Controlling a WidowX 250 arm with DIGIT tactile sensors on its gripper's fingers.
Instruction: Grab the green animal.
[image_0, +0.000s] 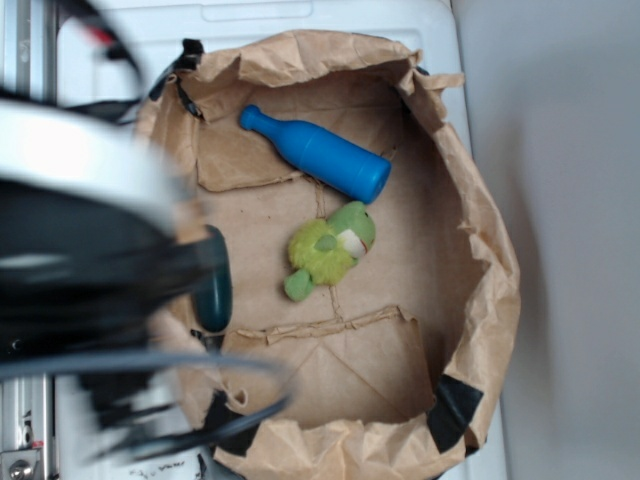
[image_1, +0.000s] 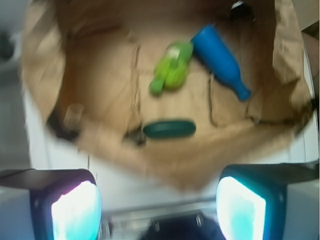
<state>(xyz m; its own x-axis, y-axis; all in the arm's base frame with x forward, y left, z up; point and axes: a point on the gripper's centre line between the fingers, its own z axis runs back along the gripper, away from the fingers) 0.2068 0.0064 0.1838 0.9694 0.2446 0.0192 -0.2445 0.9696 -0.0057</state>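
With the gripper (image_1: 159, 200) spread wide and empty outside the paper bag's (image_0: 490, 250) rim, the approach should carry it over the dark-green capsule (image_1: 169, 129) and down onto the green animal (image_0: 328, 249) mid-floor, clear of the blue bottle (image_0: 318, 153) touching its head.

The exterior view looks straight down from above into the paper bag (image_0: 480, 230), with the blurred arm (image_0: 90, 260) close at left. The wrist view looks down past the fingers (image_1: 75, 210) from farther back. Both show the bag's floor.
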